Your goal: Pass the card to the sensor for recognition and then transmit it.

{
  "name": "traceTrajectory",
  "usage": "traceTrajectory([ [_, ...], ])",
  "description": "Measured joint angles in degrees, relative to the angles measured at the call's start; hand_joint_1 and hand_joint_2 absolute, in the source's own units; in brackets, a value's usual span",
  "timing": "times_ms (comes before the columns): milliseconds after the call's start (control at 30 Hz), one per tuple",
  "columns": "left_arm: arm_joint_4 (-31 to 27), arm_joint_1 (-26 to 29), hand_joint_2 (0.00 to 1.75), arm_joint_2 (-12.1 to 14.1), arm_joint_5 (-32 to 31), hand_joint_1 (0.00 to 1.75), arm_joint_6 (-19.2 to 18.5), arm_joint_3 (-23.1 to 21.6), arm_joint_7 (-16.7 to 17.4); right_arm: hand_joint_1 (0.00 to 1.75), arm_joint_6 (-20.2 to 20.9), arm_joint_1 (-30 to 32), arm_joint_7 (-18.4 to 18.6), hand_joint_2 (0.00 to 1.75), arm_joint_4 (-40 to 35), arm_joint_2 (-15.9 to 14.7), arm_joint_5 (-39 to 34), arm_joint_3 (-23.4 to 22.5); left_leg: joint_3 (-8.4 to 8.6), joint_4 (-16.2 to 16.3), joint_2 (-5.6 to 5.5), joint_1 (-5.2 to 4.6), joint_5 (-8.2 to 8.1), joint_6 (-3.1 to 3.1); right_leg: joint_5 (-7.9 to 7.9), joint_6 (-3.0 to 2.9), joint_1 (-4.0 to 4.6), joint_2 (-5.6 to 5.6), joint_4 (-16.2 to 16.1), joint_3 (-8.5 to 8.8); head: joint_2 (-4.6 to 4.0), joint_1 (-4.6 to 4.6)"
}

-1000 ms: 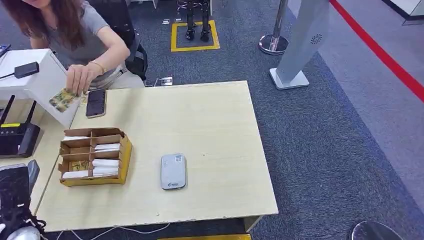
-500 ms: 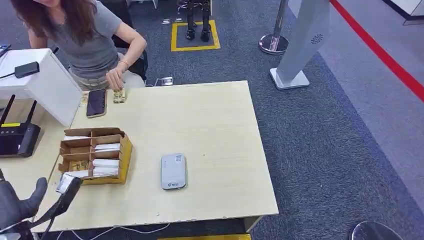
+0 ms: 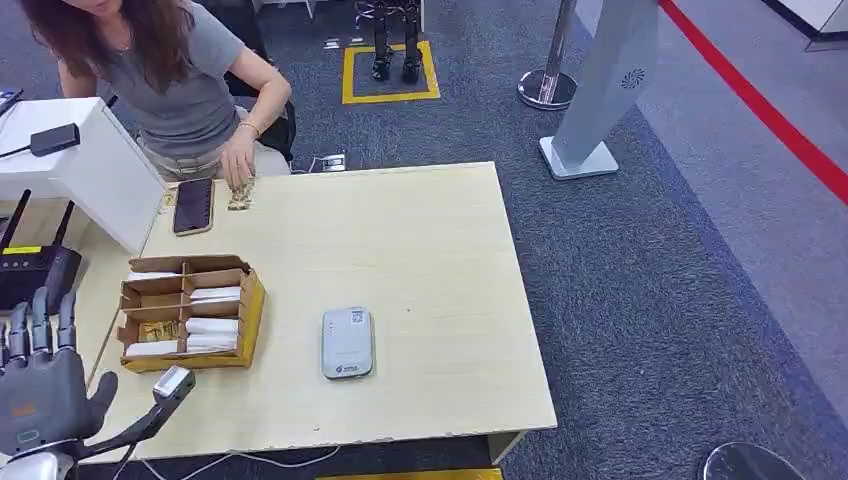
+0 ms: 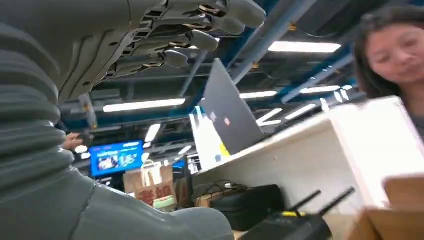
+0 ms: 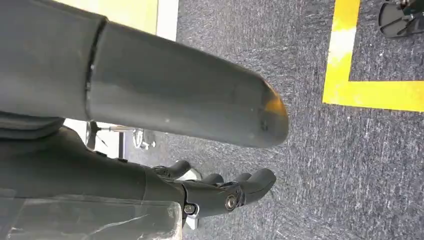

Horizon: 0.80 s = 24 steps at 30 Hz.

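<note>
Currently, your left hand (image 3: 45, 385) is raised at the near left corner of the table (image 3: 400, 250), palm flat. Its fingers (image 3: 38, 320) are straight, pointing away from the robot and spread apart, with nothing between them. The left wrist view agrees: you see the fingers (image 4: 200, 37) extended and bare.

Card stock:
- White cards (image 3: 212, 326) stand on edge, leaning, in the compartments of the cardboard box (image 3: 248, 300), just ahead of the left fingertips and to the thumb side.
- Their long axis runs across the table, side to side as you look from the head view. Short ends face the box's left and right walls.
- Which way they face, you cannot tell.

One patterned card (image 3: 240, 198) lies at the far table edge, well beyond the fingertips, under a seated person's hand (image 3: 238, 165). It is partly covered, so you cannot read its long axis. A phone (image 3: 192, 205) lies just beside it, long axis pointing away from the robot.

The sensor (image 3: 347, 342), a grey-white pad, lies flat on the table, farther out on the thumb side than the box and apart from it. Its long axis points away from the robot.

A black router (image 3: 35, 275) stands just ahead of the fingertips, off the table's left edge.

Your right hand (image 5: 225, 192) hangs over grey carpet (image 5: 300, 165) near a yellow floor line (image 5: 345, 60). Its fingers are loosely extended, slightly apart, and hold nothing.
</note>
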Motion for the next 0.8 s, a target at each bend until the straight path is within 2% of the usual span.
traceTrajectory([
  [267, 2.0, -0.8, 1.75, 3.0, 0.0, 0.00, -0.6, -4.2, 0.0, 0.00, 0.0, 0.0, 0.0, 0.00, 0.0, 0.0, 0.0, -0.1, 0.00, 0.0, 0.01, 0.01, -0.01, 0.01, 0.00, 0.00, -0.02, 0.00, 0.0, -0.01, 0.00, -0.02],
  [633, 2.9, -0.9, 1.75, 3.7, 0.0, 0.00, -0.6, -5.3, 0.0, 0.00, 0.0, 0.0, 0.1, 0.00, 0.0, 0.0, 0.0, -0.1, 0.00, 0.0, 0.01, 0.01, -0.01, 0.00, 0.00, 0.00, -0.01, 0.00, 0.0, 0.00, 0.00, -0.02],
  [733, 3.3, -1.4, 1.75, 3.5, 0.0, 0.00, -0.3, -5.7, -2.4, 0.00, 0.1, 0.0, 0.4, 0.00, 0.0, 0.0, 0.3, -0.1, 0.00, 0.0, 0.00, 0.01, -0.01, 0.01, 0.00, 0.00, -0.02, 0.00, 0.0, -0.01, 0.00, -0.02],
  [800, 4.9, -2.6, 1.75, 2.6, 0.0, 0.00, -0.5, -6.0, -5.3, 0.00, 0.5, 0.0, 0.4, 0.00, 0.0, 0.0, 0.8, -0.1, 0.00, 0.0, -0.02, -0.01, -0.01, 0.01, 0.00, 0.00, -0.02, -0.01, 0.0, 0.00, 0.00, -0.02],
])
